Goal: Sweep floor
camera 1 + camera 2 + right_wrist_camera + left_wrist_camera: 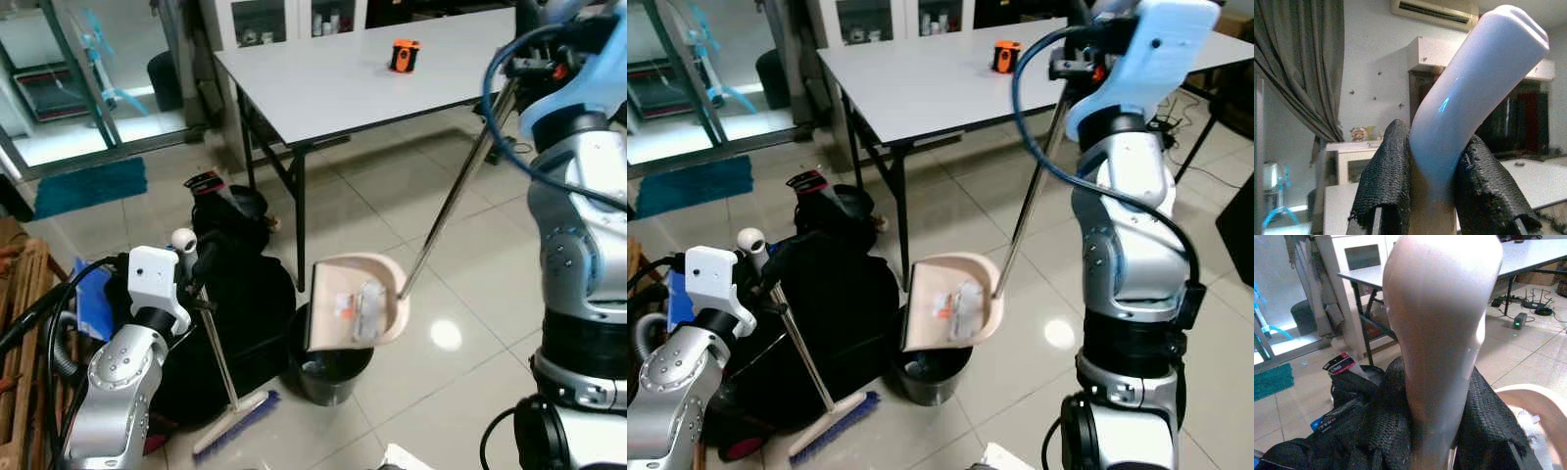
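While the right gripper (pixel 1432 196) grips its handle, the dustpan (pixel 355 299) tilts over the bin (pixel 328 367).

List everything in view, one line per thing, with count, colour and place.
dustpan: one, beige, tipped over the bin, litter inside
bin: one, black, on floor beside table leg
broom: one, purple bristles, head on floor
table: one, white top, behind
orange object: one, on table
mat: one, teal, by glass door
black bag: one, left of bin
left gripper: shut on broom handle
right gripper: shut on dustpan handle
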### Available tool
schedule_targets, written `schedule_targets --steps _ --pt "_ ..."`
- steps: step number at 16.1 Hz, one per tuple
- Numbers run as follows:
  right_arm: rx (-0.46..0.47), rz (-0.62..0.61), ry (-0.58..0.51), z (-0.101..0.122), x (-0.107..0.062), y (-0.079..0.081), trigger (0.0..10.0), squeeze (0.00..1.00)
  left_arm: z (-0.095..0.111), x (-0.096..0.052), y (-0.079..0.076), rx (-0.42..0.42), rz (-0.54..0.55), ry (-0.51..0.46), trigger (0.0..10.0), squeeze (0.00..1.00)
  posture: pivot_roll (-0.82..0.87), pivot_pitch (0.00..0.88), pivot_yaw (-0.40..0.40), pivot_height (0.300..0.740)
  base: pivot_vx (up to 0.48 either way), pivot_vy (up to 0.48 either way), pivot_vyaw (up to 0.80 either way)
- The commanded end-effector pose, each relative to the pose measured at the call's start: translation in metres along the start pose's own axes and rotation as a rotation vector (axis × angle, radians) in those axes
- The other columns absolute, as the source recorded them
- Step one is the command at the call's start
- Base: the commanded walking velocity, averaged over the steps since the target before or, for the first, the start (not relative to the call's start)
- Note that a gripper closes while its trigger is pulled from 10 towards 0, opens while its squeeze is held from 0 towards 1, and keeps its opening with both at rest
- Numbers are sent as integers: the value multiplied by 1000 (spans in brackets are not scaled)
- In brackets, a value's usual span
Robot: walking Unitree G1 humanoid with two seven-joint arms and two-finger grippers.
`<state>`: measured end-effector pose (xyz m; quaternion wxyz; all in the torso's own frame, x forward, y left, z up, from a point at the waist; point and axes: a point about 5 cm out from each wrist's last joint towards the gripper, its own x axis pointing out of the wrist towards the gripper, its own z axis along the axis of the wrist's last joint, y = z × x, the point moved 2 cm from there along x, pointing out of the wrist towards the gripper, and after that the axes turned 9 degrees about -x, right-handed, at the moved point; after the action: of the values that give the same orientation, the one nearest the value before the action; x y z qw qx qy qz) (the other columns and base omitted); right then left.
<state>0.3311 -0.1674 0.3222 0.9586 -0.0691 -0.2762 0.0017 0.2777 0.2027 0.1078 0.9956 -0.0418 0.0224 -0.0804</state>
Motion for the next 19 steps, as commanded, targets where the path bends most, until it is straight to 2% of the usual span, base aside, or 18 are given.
schedule_targets --steps 1,2,4,5,7,9,12,14,17,19 --pt "-31 48 -55 5 -1 11 10000 0 7 4 1 8 -7 -19 10000 0 56 0 30 740 0 0 0" --pt "-49 83 -72 3 -4 20 10000 0 7 4 1 8 -6 -19 10000 0 56 0 30 740 0 0 0" --pt "-67 113 -86 0 -6 29 10000 0 7 4 1 9 -5 -20 10000 0 58 0 27 740 0 0 0" --pt "-93 169 -119 -3 -12 46 10000 0 8 4 1 9 -4 -21 10000 0 61 0 25 740 0 0 0" --pt "-122 229 -168 -4 -19 64 10000 0 8 5 0 8 -3 -22 10000 0 61 0 24 740 0 0 0" --pt "-99 300 -210 -8 -31 89 10000 0 8 4 0 9 -3 -23 10000 0 63 0 21 740 0 0 0" --pt "-100 361 -233 -11 -40 106 10000 0 8 4 -1 7 -1 -25 10000 0 64 0 16 740 0 0 0" --pt "-140 503 -285 -14 -59 132 10000 0 8 5 -2 5 0 -25 10000 0 63 0 13 740 0 0 0" --pt "-185 580 -316 -16 -69 143 10000 0 8 5 -2 4 3 -24 10000 0 65 0 10 740 0 0 0" --pt "-177 601 -317 -17 -72 147 10000 0 9 5 -2 4 3 -26 10000 0 63 0 7 740 0 0 0"
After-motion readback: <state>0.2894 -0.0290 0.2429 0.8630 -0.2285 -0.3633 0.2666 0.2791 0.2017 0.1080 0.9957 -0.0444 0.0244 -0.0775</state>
